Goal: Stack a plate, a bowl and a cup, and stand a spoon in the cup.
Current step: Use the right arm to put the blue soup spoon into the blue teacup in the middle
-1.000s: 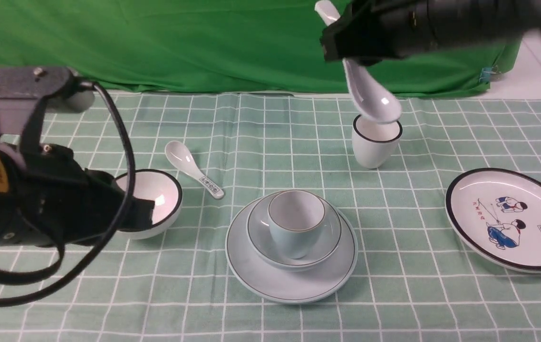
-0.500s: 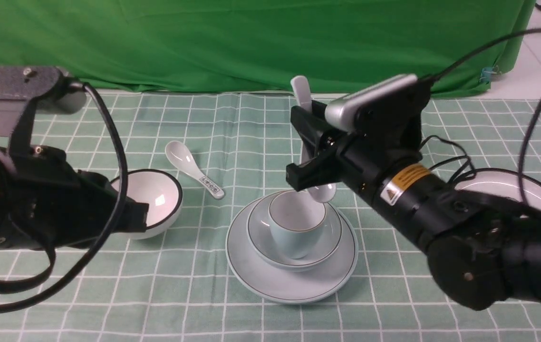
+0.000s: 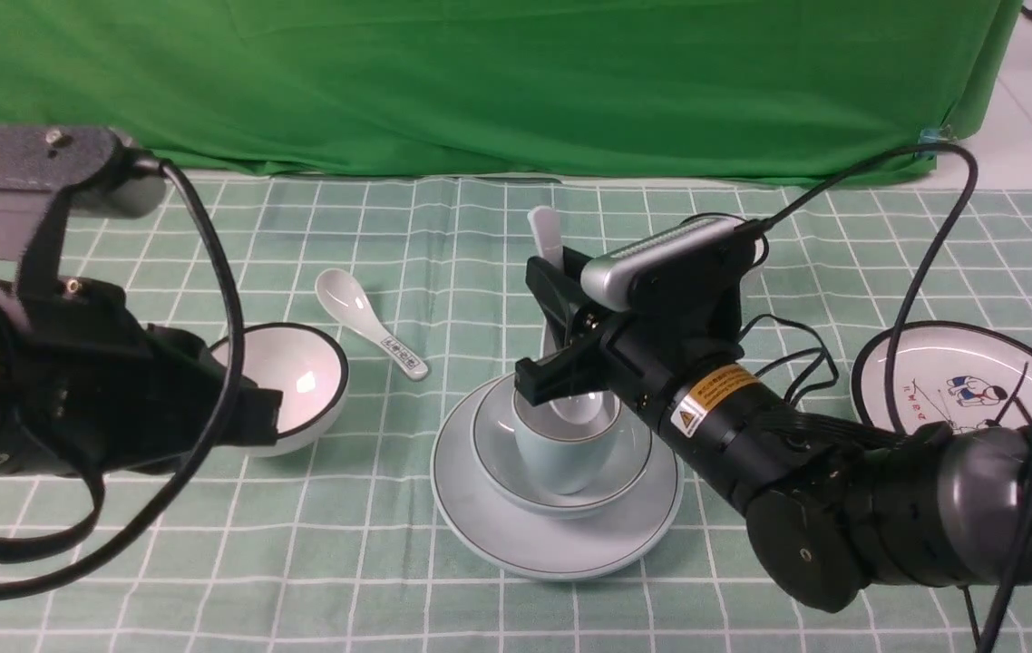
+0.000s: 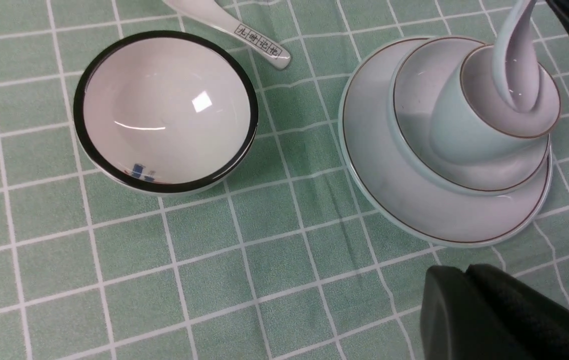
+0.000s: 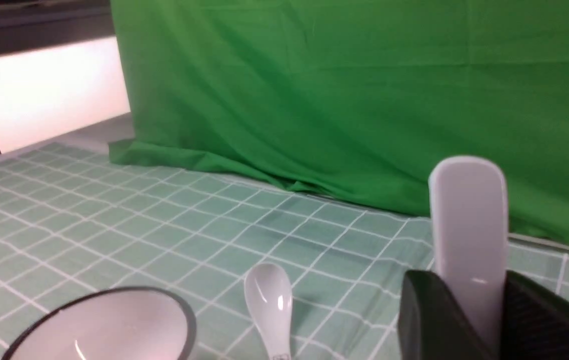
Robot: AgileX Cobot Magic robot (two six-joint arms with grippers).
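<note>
Two plates are counted on the worktop [image 3: 344, 544]: a plain pale plate [image 3: 489, 531] and a picture plate [image 3: 933, 363]. Two bowls are seen: a shallow pale bowl [image 3: 634, 462] and a black-rimmed bowl [image 3: 298, 372]. Two spoons are found: a plain spoon [image 3: 547, 238] and a marked spoon [image 3: 362, 317]. Two cups are made out. Two robot arms are counted, the left arm [image 3: 72, 399] and the right arm [image 3: 797, 453].

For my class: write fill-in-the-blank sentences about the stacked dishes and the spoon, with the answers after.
The right tool grips the spoon by its ____.
The spoon's scoop is inside the ____.
The cup stands in the bowl, which rests on the ____.
Answers: handle; cup; plate.
</note>
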